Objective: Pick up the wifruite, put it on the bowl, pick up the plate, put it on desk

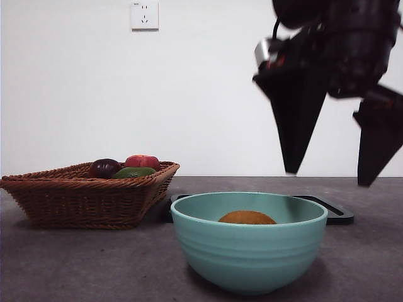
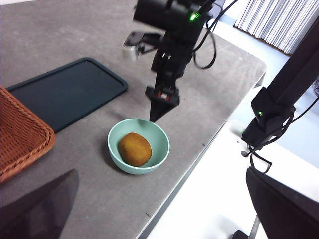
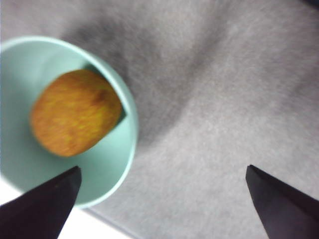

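The desk (image 1: pixel 63 264) spans the lower half of the front view, a broad dark surface carrying everything else. At middle left sits the wicker basket (image 1: pixel 82 201), holding a dark purple fruit (image 1: pixel 104 167), a red fruit (image 1: pixel 142 161) and a green one (image 1: pixel 133 172), apparently a stock not needed for this task. Behind the bowl lies the flat black tray (image 1: pixel 337 212), probably the plate the task names next, and it looks bare in the left wrist view. The bowl (image 1: pixel 249 251) stands at lower centre, near the desk's front edge. Inside it rests the wifruite (image 1: pixel 247 218), so the 1st step looks done.

The right gripper (image 1: pixel 334 170) hangs in the upper right of the front view, its 2 jaws spread wide and empty, judged to have let go. The wifruite lies below and to the left of those fingers (image 1: pixel 293 126), well apart, touching neither.

The left gripper (image 2: pixel 159 209) waits with jaws apart and empty
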